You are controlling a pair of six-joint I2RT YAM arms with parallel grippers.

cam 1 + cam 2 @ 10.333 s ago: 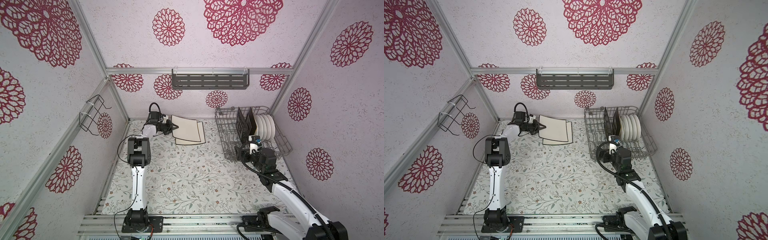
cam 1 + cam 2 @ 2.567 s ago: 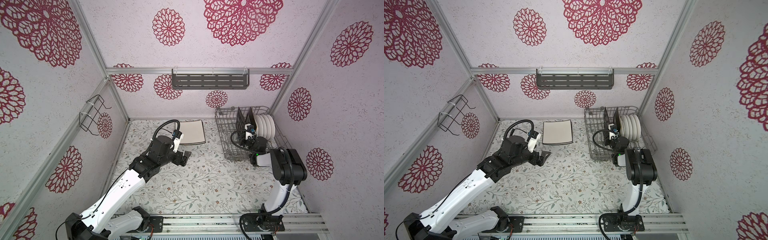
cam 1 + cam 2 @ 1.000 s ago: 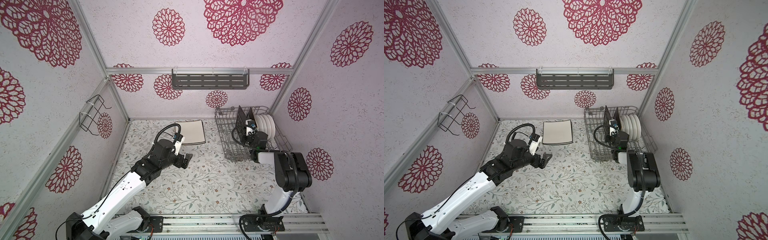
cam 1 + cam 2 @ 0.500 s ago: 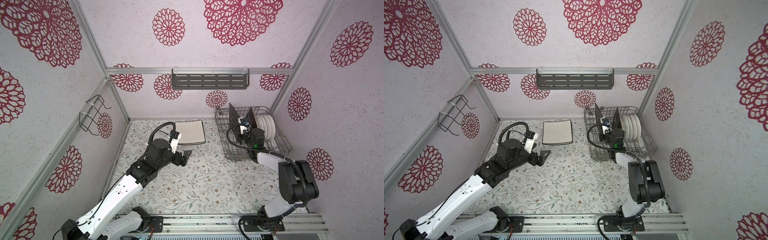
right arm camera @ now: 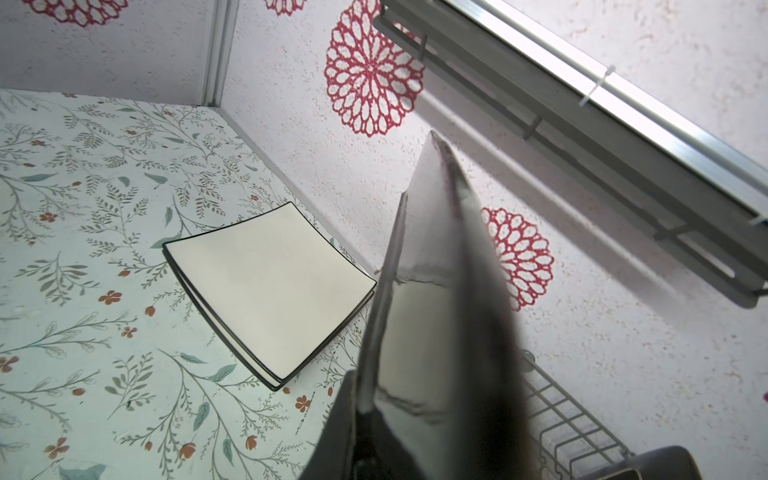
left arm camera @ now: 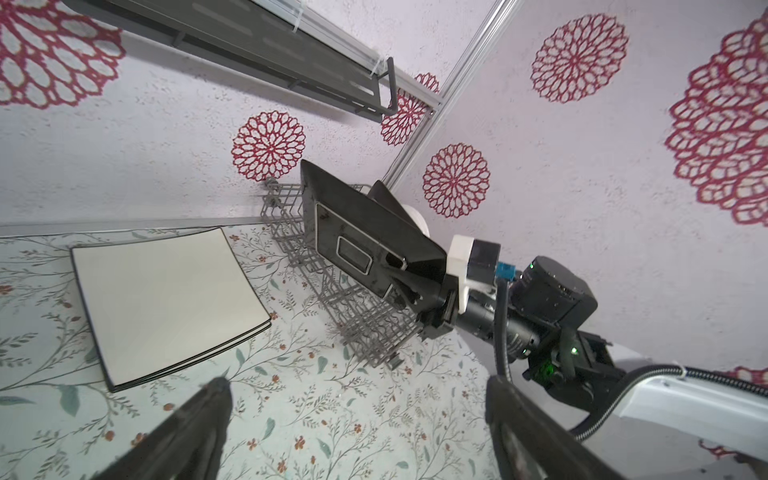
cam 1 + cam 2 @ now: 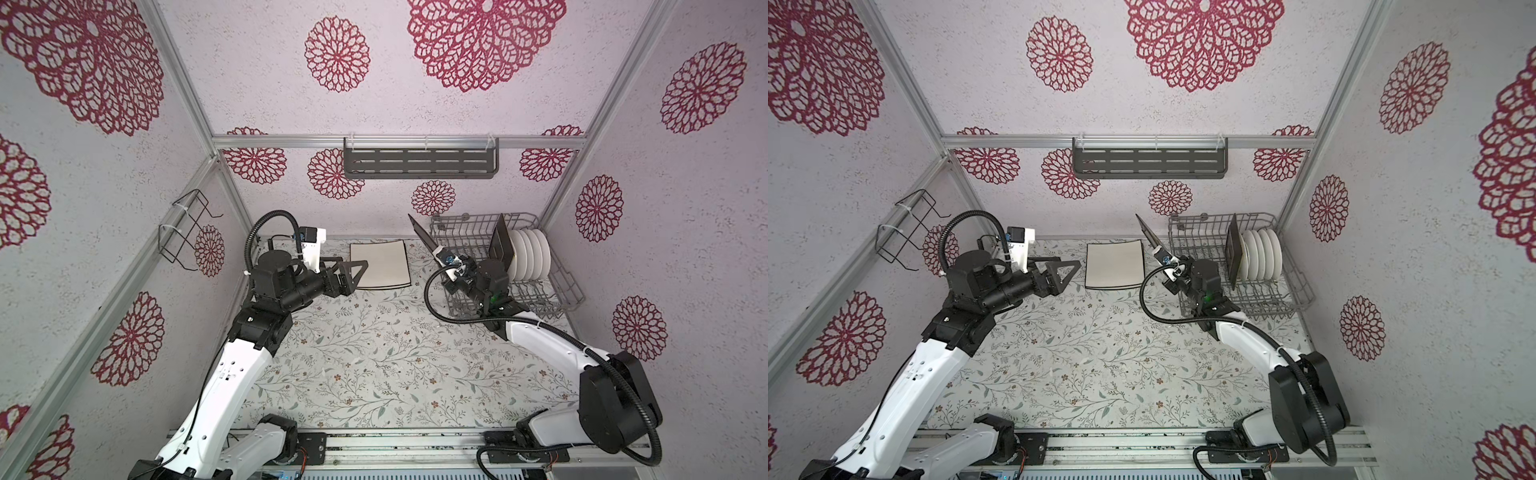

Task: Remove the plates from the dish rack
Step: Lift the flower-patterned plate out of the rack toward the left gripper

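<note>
My right gripper (image 7: 439,252) is shut on the lower edge of a black square plate (image 7: 420,235), which it holds tilted in the air just left of the grey wire dish rack (image 7: 562,287). The wrist view shows that plate (image 5: 440,291) edge-on above my right gripper (image 5: 372,419). A second black plate (image 7: 500,249) and a row of round white plates (image 7: 531,259) stand upright in the rack. Two cream plates (image 7: 380,264) lie stacked on the table. My left gripper (image 7: 358,276) stands open beside them, holding nothing, and faces the held plate (image 6: 353,232).
A dark slotted shelf (image 7: 419,164) hangs on the back wall above the rack. A small black wire holder (image 7: 187,232) is fixed to the left wall. The floral table top (image 7: 374,365) spreads out in front of both arms.
The right gripper has carried the black plate up and leftward, out of the rack and past its left side. The left gripper has moved up, next to the cream plates.
</note>
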